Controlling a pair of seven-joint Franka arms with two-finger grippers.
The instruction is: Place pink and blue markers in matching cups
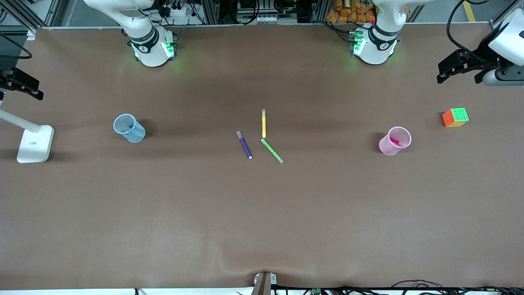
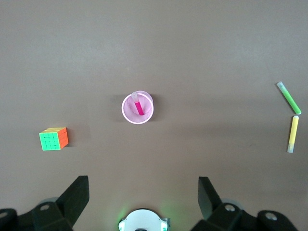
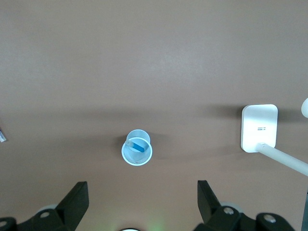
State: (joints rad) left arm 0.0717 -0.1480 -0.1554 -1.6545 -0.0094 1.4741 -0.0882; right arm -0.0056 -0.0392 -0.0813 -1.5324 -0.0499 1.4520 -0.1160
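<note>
The pink marker [image 1: 395, 141] stands inside the pale pink cup [image 1: 388, 148] toward the left arm's end of the table. In the left wrist view the pink marker [image 2: 139, 107] leans in the pink cup [image 2: 127, 113]. The blue marker [image 1: 129, 130] sits inside the light blue cup [image 1: 138, 133] toward the right arm's end. The right wrist view shows the blue marker [image 3: 138, 145] in the blue cup [image 3: 125, 155]. My left gripper [image 1: 456, 69] [image 2: 143, 192] is open, empty and high over the left arm's end. My right gripper [image 1: 24, 84] [image 3: 143, 192] is open, empty and high over the right arm's end.
A purple marker [image 1: 245, 145], a yellow marker [image 1: 264, 123] and a green marker [image 1: 272, 151] lie mid-table. A colour cube [image 1: 455, 117] sits beside the pink cup, toward the left arm's end. A white lamp base [image 1: 35, 143] stands at the right arm's end.
</note>
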